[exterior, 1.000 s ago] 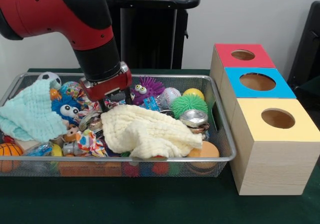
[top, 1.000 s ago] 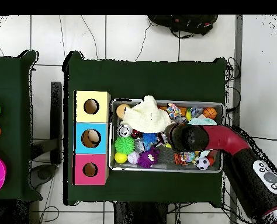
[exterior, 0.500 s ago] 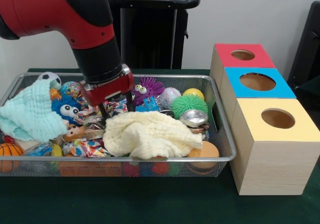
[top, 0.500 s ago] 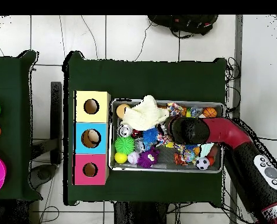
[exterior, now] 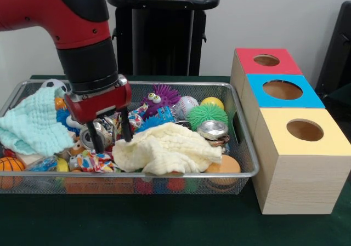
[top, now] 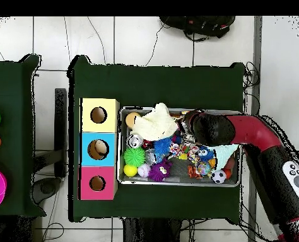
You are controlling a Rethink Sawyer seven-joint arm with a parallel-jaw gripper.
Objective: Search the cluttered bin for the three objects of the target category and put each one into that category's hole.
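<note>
**Bin search: jaws over the clutter beside the yellow cloth**

Gripper (exterior: 111, 135): jaws parted, nothing clearly held, tips down among small toys in the wire bin (exterior: 241, 172). Target category unstated. Yellow cloth (exterior: 164, 147): soft, limp, light; pinch a fold. Spiky green ball (exterior: 207, 114): squashy, light; grip across its middle. Metal tin (exterior: 212, 129): stiff, likely slippery.

red and black arm (exterior: 71, 21) angled down from upper left; gripper (exterior: 112, 136) vertical, two black fingers (exterior: 97, 142) spread apart.
</note>
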